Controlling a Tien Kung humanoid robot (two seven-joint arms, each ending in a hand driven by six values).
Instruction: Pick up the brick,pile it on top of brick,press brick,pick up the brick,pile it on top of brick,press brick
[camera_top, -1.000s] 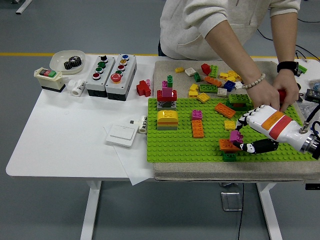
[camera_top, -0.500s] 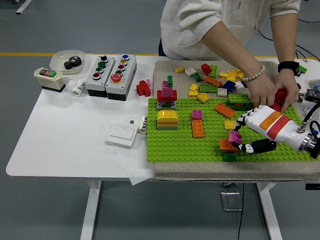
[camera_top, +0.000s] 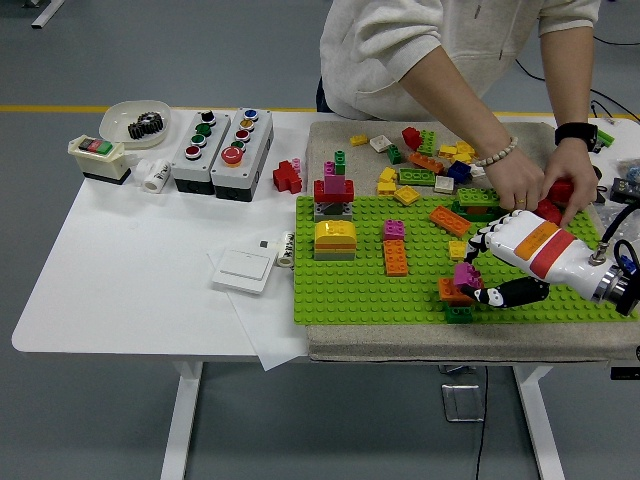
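The right hand (camera_top: 500, 265), white w/ an orange-red band, is seen reaching in from the right over the green baseplate (camera_top: 350, 285); its fingers are clamped on a magenta brick (camera_top: 467, 274), which is held on top of an orange brick (camera_top: 453, 291) near the plate's front edge. A small green brick (camera_top: 459, 314) is seen just below the orange one. The left arm isn't in view. At the far side a person is leaning over; both hands (camera_top: 520, 185) are placed among red bricks (camera_top: 555, 195) at the plate's back right, approx. just behind the robot's hand. Loose bricks (camera_top: 430, 150) are scattered on the grey mat (camera_top: 330, 135) behind the plate. Small stacks are seen on the plate's left part: a red-magenta stack (camera_top: 333, 192) and a yellow brick (camera_top: 335, 238). Button boxes (camera_top: 222, 140) are set on the white table (camera_top: 130, 260).
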